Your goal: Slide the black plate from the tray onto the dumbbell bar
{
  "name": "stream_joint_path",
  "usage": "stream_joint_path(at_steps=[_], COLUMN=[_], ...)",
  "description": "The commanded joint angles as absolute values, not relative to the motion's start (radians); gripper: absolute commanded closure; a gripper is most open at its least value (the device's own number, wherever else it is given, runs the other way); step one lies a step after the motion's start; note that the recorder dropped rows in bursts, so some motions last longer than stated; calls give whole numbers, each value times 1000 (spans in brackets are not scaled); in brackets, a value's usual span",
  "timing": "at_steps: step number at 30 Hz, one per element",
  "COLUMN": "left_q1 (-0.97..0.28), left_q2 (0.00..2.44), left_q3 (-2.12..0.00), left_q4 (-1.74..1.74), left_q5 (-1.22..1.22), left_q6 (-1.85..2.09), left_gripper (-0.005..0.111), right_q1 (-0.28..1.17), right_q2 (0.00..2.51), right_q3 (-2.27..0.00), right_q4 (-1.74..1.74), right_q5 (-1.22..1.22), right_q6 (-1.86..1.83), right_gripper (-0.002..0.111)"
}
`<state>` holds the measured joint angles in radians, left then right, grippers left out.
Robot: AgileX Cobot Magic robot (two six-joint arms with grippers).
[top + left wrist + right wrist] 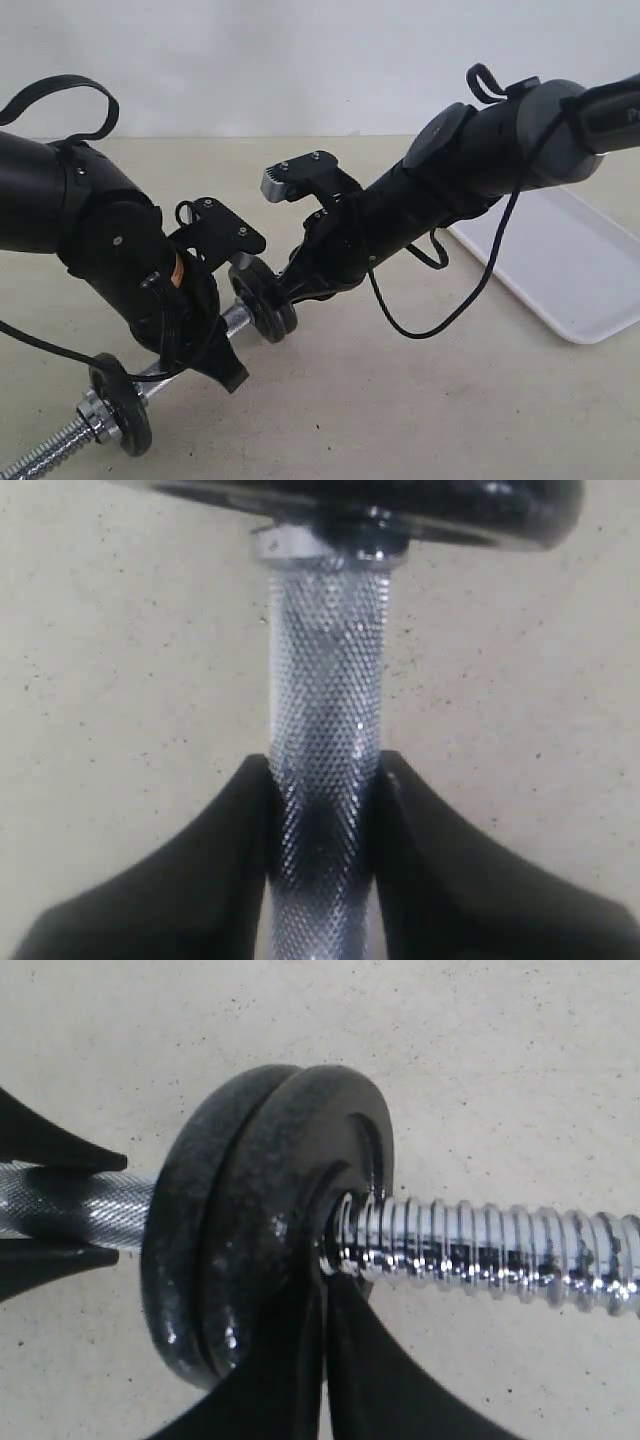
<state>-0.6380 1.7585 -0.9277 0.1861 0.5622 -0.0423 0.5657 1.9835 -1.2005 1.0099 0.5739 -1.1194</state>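
The left fingers (200, 880) clamp the bar (325, 680) at its knurled middle. The plate (280, 1180) is already on the threaded end, snug against a second disc (180, 1240); right fingers (390, 1390) pinched together, tips touching its face.

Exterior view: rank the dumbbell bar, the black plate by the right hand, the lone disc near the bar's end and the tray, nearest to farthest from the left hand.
1. the dumbbell bar: clamped in the left hand.
2. the black plate: just up the bar, mid-view.
3. the lone disc: lower left, down the bar.
4. the tray: far right, apart.
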Motion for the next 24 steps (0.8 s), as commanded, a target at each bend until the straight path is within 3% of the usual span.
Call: stream_joint_path(at_steps=[1,24], left_q1=[-622,-529], left_q2=[1711,1711], left_q3=[-972,-972], left_q4=[196,191], left_q5=[-104,-87], left_q6=[-120,-324], left_gripper=[102,102], right_q1=[578,576], right_q2=[1985,1985], right_q3=[-1200,-1200], right_q4=[1027,985], right_q5=[647,610], right_q6=[-1126,-1134], right_gripper=[109,109])
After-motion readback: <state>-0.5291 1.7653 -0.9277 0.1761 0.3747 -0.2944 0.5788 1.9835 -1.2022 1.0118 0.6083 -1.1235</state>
